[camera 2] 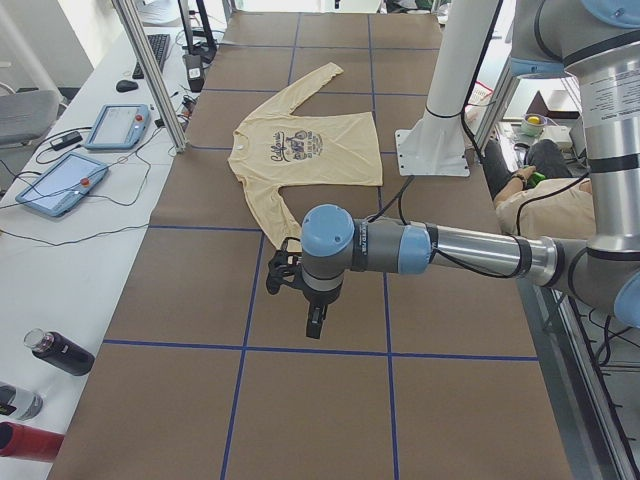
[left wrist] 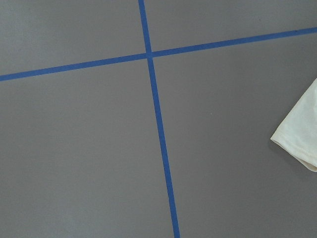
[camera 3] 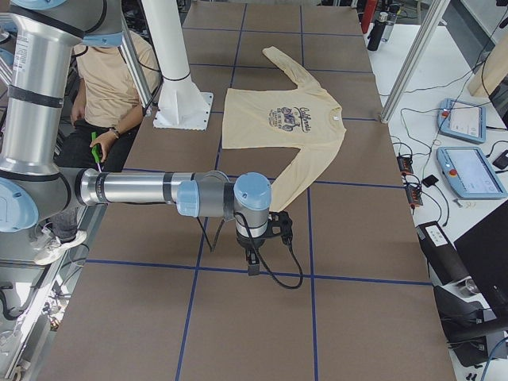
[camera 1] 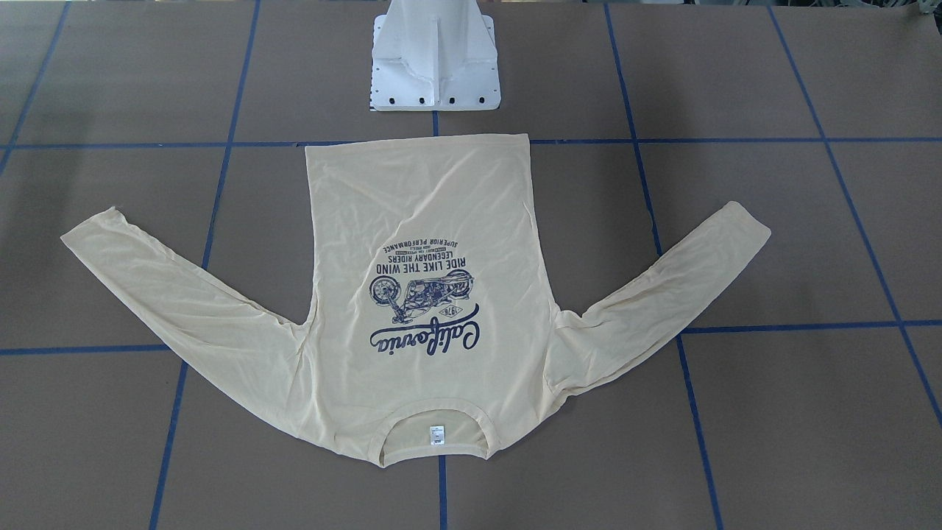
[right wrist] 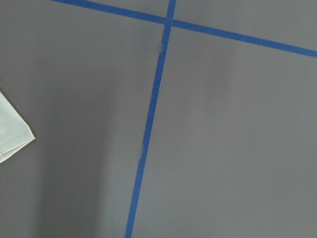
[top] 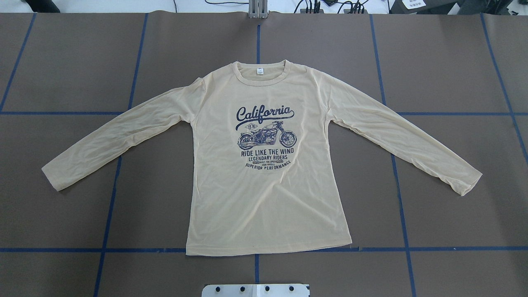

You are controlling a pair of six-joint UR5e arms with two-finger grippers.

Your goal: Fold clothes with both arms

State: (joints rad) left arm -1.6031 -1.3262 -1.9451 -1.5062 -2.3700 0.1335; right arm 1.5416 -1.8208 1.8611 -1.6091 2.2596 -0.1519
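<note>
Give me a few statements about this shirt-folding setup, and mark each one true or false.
1. The shirt lies flat with its print facing up. True.
2. Its sleeves are folded across the chest. False: both are spread out to the sides.
3. The collar lies nearest the robot's base. False: the hem is nearest it.
4. Neither the left gripper nor the right gripper touches the shirt. True.

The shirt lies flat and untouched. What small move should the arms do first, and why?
Probably move each gripper inward over its nearest cuff. The T-shirt lies flat, print up, sleeves spread; the left gripper and right gripper hang beyond the left cuff and right cuff, touching nothing.
</note>
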